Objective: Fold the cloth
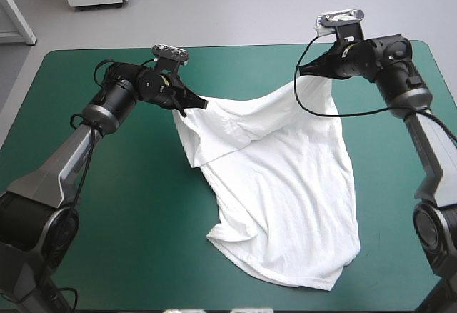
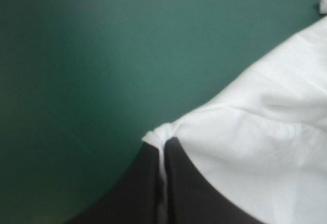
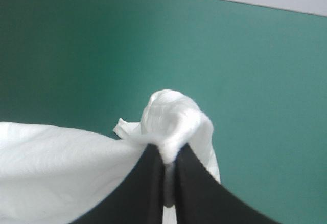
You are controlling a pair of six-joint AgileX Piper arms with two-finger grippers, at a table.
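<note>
At bench (image 1: 107,220) L side, over its teal-green cover: L gripper (image 1: 198,103), two broad black fin-shaped fingers, held above the surface, pointing toward centre. Wrist view confirms L gripper (image 2: 163,143) all but closed, w/ a thin strip of white fabric clamped between the fingers and a small bunch showing at the tips.

Centre: white short-sleeved fabric T-shirt (image 1: 285,184) hangs as a sagging sheet between both grippers, top edge dipping mid-span. Section near L gripper is doubled over in a fold. Lower portion lies on the bench, reaching close to the front edge, right of centre.

R side: R gripper (image 1: 305,72), same type, sits nearer the far edge. Wrist view shows R gripper (image 3: 170,152) likewise nearly closed on the T-shirt (image 3: 51,168), w/ a knot-like wad of fabric bulging past the fingertips.
</note>
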